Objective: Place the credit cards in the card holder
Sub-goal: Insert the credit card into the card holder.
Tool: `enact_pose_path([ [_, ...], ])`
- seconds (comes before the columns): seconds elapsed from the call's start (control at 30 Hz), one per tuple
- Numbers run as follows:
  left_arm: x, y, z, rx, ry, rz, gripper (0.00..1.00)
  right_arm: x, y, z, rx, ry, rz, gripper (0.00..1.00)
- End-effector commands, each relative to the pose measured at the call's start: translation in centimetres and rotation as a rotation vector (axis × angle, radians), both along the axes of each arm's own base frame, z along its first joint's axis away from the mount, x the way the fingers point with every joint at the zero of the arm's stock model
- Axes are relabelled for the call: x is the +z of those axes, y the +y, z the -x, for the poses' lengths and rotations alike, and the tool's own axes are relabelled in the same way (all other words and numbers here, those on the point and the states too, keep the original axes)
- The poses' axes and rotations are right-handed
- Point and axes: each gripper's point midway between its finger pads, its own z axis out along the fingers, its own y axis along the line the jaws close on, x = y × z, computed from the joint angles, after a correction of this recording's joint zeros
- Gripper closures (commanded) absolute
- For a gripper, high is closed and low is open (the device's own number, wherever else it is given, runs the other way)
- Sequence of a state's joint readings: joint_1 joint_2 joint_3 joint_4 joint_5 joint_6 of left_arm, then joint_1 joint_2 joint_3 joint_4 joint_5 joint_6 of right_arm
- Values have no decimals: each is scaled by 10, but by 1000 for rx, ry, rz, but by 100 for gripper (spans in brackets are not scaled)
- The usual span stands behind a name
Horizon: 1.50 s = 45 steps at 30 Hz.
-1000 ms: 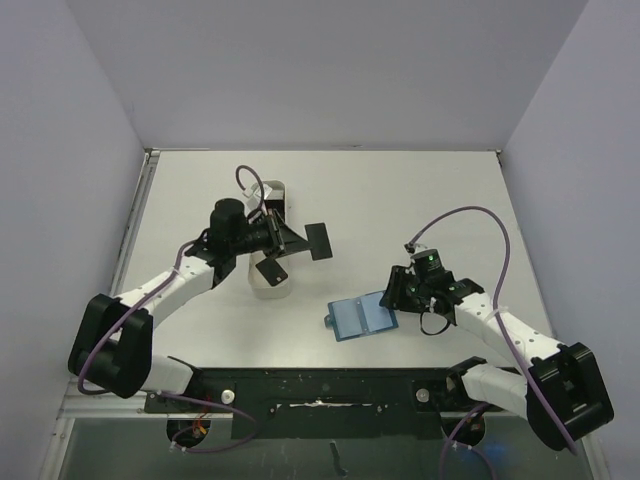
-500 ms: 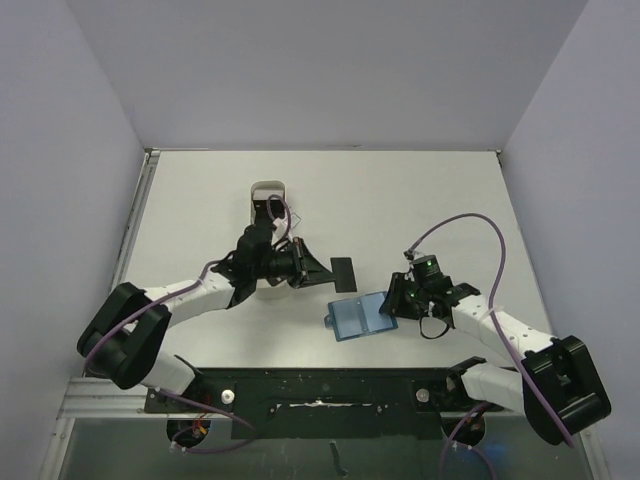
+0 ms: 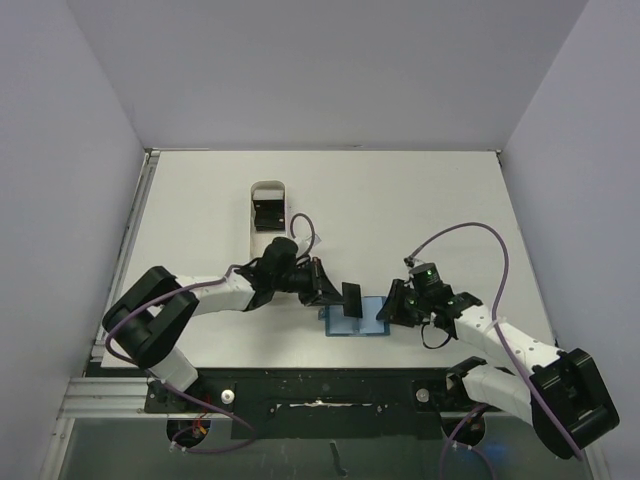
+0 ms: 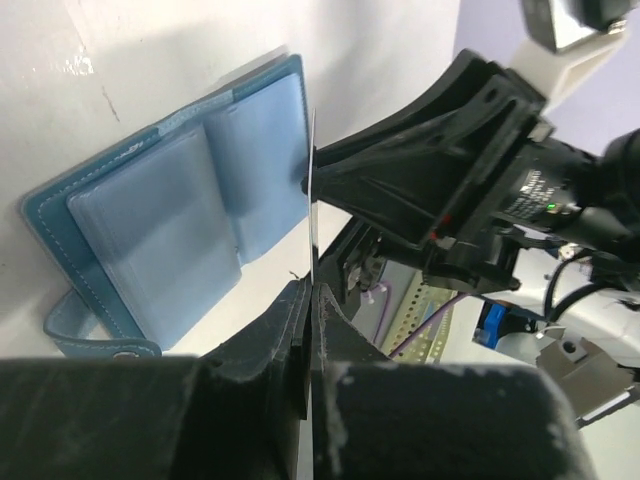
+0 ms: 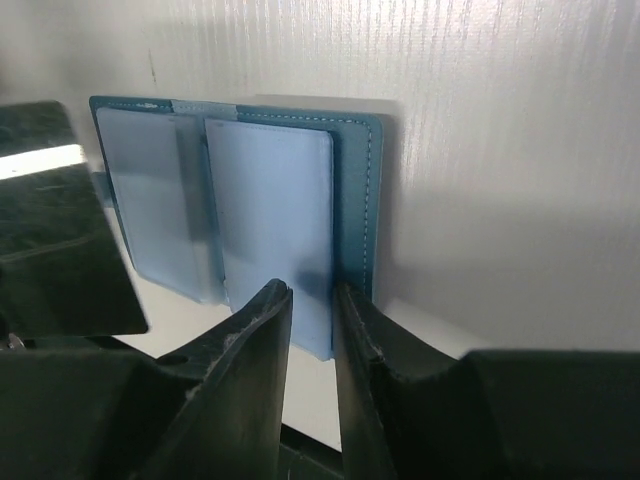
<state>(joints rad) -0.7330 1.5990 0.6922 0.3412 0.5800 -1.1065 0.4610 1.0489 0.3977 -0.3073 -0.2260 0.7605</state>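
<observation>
The teal-blue card holder (image 3: 358, 320) lies open on the table, both pale pocket panels facing up; it also shows in the left wrist view (image 4: 170, 230) and the right wrist view (image 5: 270, 200). My left gripper (image 3: 335, 293) is shut on one black credit card (image 3: 352, 298) and holds it on edge just above the holder's middle; in the left wrist view the card (image 4: 313, 190) shows as a thin line. My right gripper (image 3: 388, 310) is partly open around the holder's right edge (image 5: 352, 230). More black cards (image 3: 267, 212) lie in the white tray.
The long white oval-ended tray (image 3: 268, 188) stands at the back left of the table. The two grippers are close together over the holder, near the table's front edge. The right arm's purple cable (image 3: 470, 232) loops above the table.
My left gripper has carried the black card from beside the white tray forward and right to just over the holder. The holder has turned squarer at my right gripper.
</observation>
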Motion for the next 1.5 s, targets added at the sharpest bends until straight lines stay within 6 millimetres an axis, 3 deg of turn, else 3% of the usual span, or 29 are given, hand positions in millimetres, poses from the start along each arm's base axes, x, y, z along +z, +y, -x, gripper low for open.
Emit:
enact_pose_path([
  [0.0,6,-17,-1,-48,-59,9,100,11,1,-7,-17,-42,-3,73],
  [0.1,-1,-19,2,-59,-53,-14,100,12,-7,-8,-33,-44,38,66],
  [0.27,-9,-17,3,-58,-43,-35,100,24,-12,-14,-36,-74,76,66],
  [0.57,-14,-18,2,-62,-38,-59,100,43,6,-28,-4,-128,-6,83],
  [0.77,-21,-19,4,-68,-24,-65,100,36,12,-34,12,-116,-10,87],
  [1.1,-33,-20,12,-94,0,-94,100,3,6,-24,1,-44,26,87],
  [1.47,-50,-17,18,-77,39,-143,100,-5,0,-19,-8,-29,53,88],
])
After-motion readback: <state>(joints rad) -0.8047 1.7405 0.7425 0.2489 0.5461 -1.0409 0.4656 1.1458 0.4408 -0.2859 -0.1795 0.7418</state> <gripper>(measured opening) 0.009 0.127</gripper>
